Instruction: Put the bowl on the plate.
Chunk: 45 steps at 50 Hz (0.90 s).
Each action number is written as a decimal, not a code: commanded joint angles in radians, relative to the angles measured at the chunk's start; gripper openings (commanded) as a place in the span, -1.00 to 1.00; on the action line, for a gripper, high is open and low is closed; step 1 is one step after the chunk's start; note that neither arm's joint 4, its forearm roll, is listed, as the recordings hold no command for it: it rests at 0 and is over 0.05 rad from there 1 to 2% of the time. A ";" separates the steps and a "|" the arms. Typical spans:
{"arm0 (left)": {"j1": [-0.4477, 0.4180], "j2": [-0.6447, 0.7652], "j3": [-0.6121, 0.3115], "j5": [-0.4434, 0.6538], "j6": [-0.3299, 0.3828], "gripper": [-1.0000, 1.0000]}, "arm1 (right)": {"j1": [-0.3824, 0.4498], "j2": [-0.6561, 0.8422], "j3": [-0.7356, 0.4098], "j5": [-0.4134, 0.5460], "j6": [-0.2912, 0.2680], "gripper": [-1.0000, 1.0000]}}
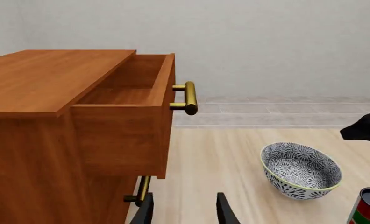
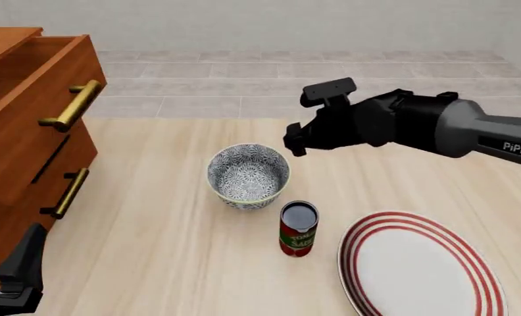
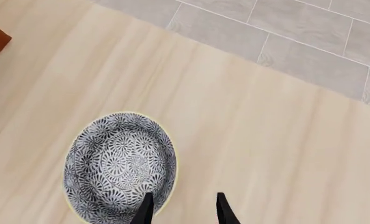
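Two black right-gripper fingers (image 3: 146, 207) parted and empty, poised just beyond the back-right rim of the deep grey-and-white floral bowl (image 2: 248, 175) resting on the pale wooden surface (image 2: 155, 250), well apart from the large white red-ringed plate (image 2: 418, 266) at front right. Left gripper (image 1: 183, 210) likewise open, holding nothing, facing the wooden drawer cabinet (image 1: 54, 140). Probable hazards: thin rim slipping from a shallow pinch; carried bowl toppling the red-labelled can (image 2: 297, 228) standing between bowl and plate.

The plate (image 2: 423, 273) runs off the front view's lower edge. The left gripper (image 2: 15, 280) is cut at the corner, its jaws partly seen there.
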<state>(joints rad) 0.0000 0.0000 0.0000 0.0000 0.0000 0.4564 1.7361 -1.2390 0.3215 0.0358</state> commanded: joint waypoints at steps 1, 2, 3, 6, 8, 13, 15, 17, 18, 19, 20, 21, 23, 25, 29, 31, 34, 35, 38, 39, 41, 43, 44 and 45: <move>0.000 0.000 0.000 0.000 0.000 1.00 | 0.000 0.093 -0.103 0.051 -0.001 1.00; 0.000 0.000 0.000 0.000 0.000 1.00 | 0.005 0.099 -0.111 0.055 0.006 1.00; 0.000 0.000 0.000 0.000 0.000 1.00 | 0.001 0.103 -0.116 0.057 0.002 1.00; 0.000 0.000 0.000 0.000 0.000 1.00 | 0.008 0.122 -0.140 0.066 0.013 1.00; 0.000 0.000 0.000 0.000 0.000 1.00 | 0.009 0.138 -0.154 0.072 0.011 1.00; 0.000 0.000 0.000 0.000 0.000 1.00 | 0.007 0.171 -0.189 0.083 0.017 1.00; 0.000 0.000 0.000 0.000 0.000 1.00 | 0.008 0.178 -0.194 0.085 0.018 1.00; 0.000 0.000 0.000 0.000 0.000 1.00 | 0.010 0.184 -0.197 0.087 0.019 1.00; 0.000 0.000 0.000 0.000 0.000 1.00 | 0.014 0.188 -0.197 0.088 0.022 1.00; 0.000 0.000 0.000 0.000 0.000 1.00 | 0.016 0.189 -0.194 0.088 0.021 1.00; 0.000 0.000 0.000 0.000 0.000 1.00 | 0.014 0.195 -0.199 0.089 0.021 1.00; 0.000 0.000 0.000 0.000 0.000 1.00 | 0.013 0.200 -0.202 0.090 0.021 1.00; 0.000 0.000 0.000 0.000 0.000 1.00 | 0.016 0.208 -0.203 0.089 0.024 1.00; 0.000 0.000 0.000 0.000 0.000 1.00 | 0.021 0.216 -0.203 0.088 0.027 1.00; 0.000 0.000 0.000 0.000 0.000 1.00 | 0.017 0.223 -0.203 0.087 0.026 1.00; 0.000 0.000 0.000 0.000 0.000 1.00 | 0.016 0.230 -0.204 0.086 0.029 1.00; 0.000 0.000 0.000 0.000 0.000 1.00 | 0.013 0.249 -0.218 0.091 0.028 1.00; 0.000 0.000 0.000 0.000 0.000 1.00 | 0.013 0.253 -0.222 0.092 0.028 1.00; 0.000 0.000 0.000 0.000 0.000 1.00 | 0.010 0.258 -0.223 0.095 0.028 1.00; 0.000 0.000 0.000 0.000 0.000 1.00 | 0.011 0.260 -0.221 0.096 0.027 1.00; 0.000 0.000 0.000 0.000 0.000 1.00 | 0.011 0.264 -0.217 0.095 0.029 1.00; 0.000 0.000 0.000 0.000 0.000 1.00 | 0.013 0.266 -0.209 0.091 0.030 1.00; 0.000 0.000 0.000 0.000 0.000 1.00 | 0.013 0.267 -0.208 0.090 0.030 1.00; 0.000 0.000 0.000 0.000 0.000 1.00 | 0.016 0.269 -0.204 0.088 0.034 1.00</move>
<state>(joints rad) 0.0000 0.0000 0.0000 0.0000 0.0000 0.4698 1.9803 -1.4464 0.4108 0.0638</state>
